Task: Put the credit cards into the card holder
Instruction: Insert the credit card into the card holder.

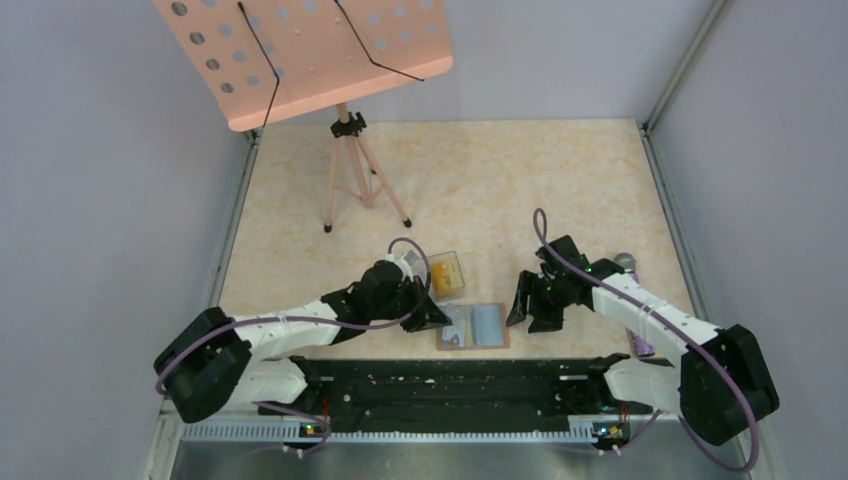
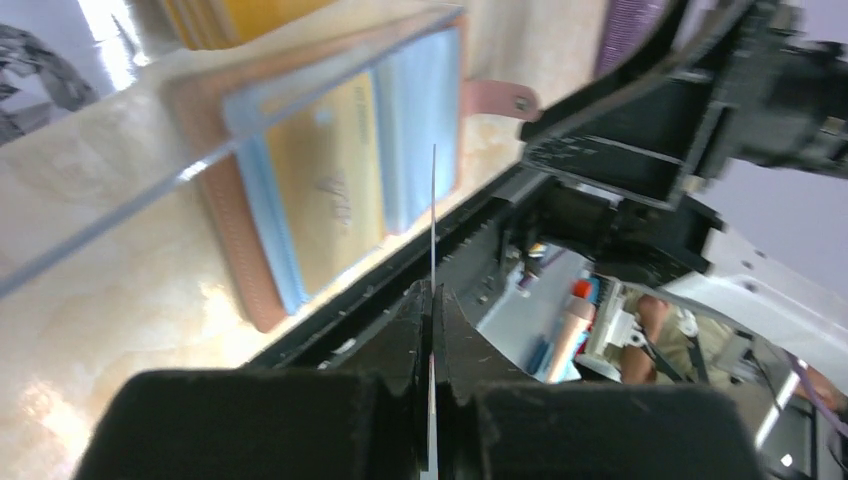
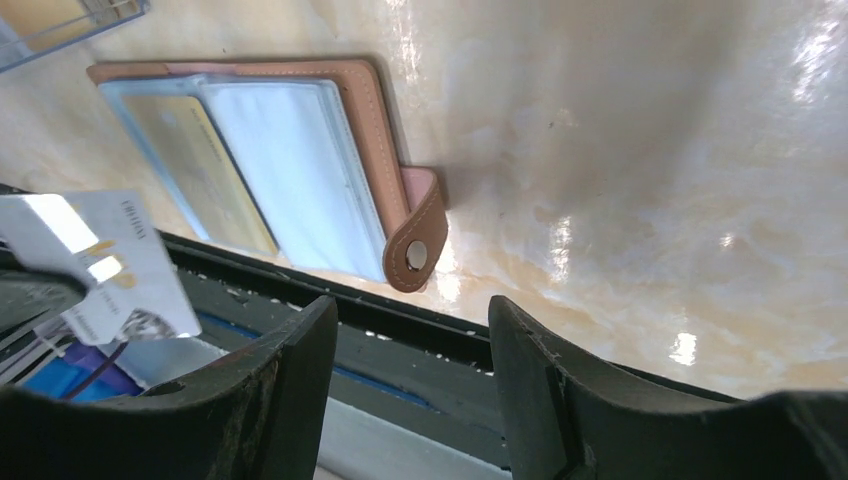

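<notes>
The card holder (image 1: 473,326) lies open near the table's front edge, brown with bluish sleeves, and a yellow card (image 2: 325,190) sits in its left sleeve. It also shows in the right wrist view (image 3: 300,150), snap tab (image 3: 415,250) on its right edge. My left gripper (image 1: 432,318) is shut on a pale credit card, seen edge-on (image 2: 433,220) between the fingers (image 2: 432,295) and face-on (image 3: 100,260); it hovers at the holder's left edge. My right gripper (image 1: 522,305) is open and empty (image 3: 410,320), just right of the holder.
A clear plastic box (image 1: 445,276) with yellow cards stands just behind the holder, beside the left gripper. A pink music stand (image 1: 300,50) on a tripod (image 1: 355,170) stands at the back left. A purple object (image 1: 640,345) lies under the right arm. The black rail (image 1: 440,385) runs along the near edge.
</notes>
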`<control>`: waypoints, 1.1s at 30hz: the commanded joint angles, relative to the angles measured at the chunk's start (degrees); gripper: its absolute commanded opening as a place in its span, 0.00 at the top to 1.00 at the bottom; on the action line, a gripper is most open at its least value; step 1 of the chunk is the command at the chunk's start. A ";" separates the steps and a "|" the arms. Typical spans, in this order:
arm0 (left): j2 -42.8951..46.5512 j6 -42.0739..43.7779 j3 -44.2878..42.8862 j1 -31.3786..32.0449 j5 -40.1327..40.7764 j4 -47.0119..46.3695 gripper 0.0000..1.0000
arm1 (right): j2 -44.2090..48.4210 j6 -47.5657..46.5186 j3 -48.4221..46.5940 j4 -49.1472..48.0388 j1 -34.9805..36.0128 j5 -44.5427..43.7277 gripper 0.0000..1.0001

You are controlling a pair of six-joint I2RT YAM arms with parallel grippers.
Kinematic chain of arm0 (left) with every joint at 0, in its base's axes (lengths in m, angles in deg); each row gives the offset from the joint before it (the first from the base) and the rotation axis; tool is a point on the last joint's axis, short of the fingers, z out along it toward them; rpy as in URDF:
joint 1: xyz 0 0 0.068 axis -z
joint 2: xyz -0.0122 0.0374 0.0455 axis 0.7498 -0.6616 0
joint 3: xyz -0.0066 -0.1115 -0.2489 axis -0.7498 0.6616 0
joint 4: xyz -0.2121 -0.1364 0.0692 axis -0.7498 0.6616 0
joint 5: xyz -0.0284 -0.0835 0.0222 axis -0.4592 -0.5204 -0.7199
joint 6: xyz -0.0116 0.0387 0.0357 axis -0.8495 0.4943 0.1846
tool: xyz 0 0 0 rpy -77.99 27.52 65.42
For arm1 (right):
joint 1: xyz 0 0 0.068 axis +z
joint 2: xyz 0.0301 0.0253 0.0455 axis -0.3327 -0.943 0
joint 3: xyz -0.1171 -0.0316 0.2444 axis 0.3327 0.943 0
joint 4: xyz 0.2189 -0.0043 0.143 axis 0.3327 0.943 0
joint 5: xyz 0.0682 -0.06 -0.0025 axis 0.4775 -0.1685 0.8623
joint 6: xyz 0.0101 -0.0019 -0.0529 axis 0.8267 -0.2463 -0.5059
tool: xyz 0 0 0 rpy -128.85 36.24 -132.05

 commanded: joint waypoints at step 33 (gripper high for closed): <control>-21.13 -1.14 -4.75 6.57 7.96 -19.18 1.00 | -6.91 1.34 8.67 -15.87 -0.52 5.60 0.65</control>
